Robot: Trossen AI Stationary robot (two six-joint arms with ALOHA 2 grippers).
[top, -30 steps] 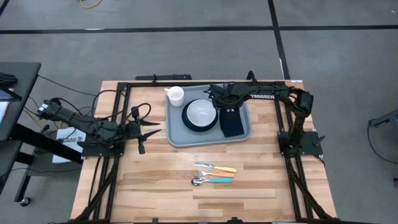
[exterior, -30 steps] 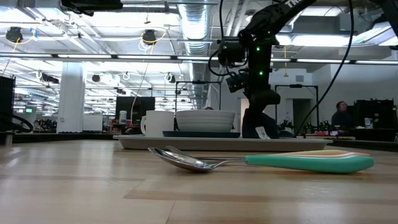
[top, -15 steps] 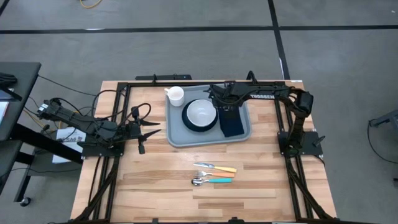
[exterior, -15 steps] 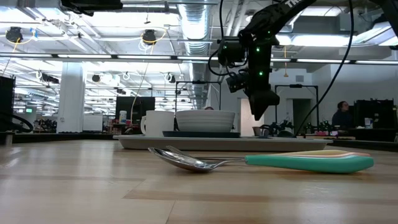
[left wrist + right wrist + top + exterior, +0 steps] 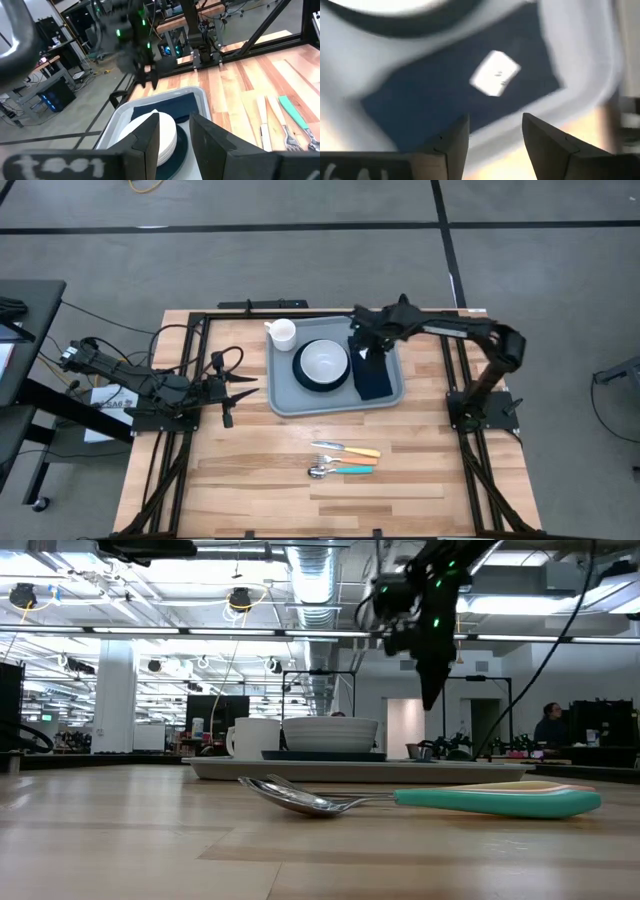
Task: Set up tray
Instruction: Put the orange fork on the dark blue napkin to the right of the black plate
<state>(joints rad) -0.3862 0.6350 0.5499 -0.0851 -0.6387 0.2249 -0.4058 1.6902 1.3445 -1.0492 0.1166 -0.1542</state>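
High view, tray: the tray (image 5: 337,403) is a flat grey-blue rectangle with rounded corners and a raised rim, lying at the far middle of the wooden table (image 5: 260,480).
High view, contents: a round dark plate (image 5: 300,375) carries a white bowl (image 5: 323,361); a dark napkin (image 5: 373,381) lies beside it; a white mug (image 5: 282,333) stands at the tray's far left corner.
High view, cutlery: a knife (image 5: 346,449), a fork (image 5: 325,459) and a spoon (image 5: 341,471) lie on the near boards, well apart from the tray.
High view, arms: the right gripper (image 5: 366,356) hangs over the napkin; the left gripper (image 5: 235,389) waits left of the tray.
Low view: the spoon's (image 5: 400,800) bowl is shiny metal, its handle teal; the room behind has pipes and strip lights.
Left wrist view: left fingers (image 5: 146,143) parted, empty.
Right wrist view: right fingers (image 5: 452,141) spread, holding nothing, above the napkin's (image 5: 445,100) white label.
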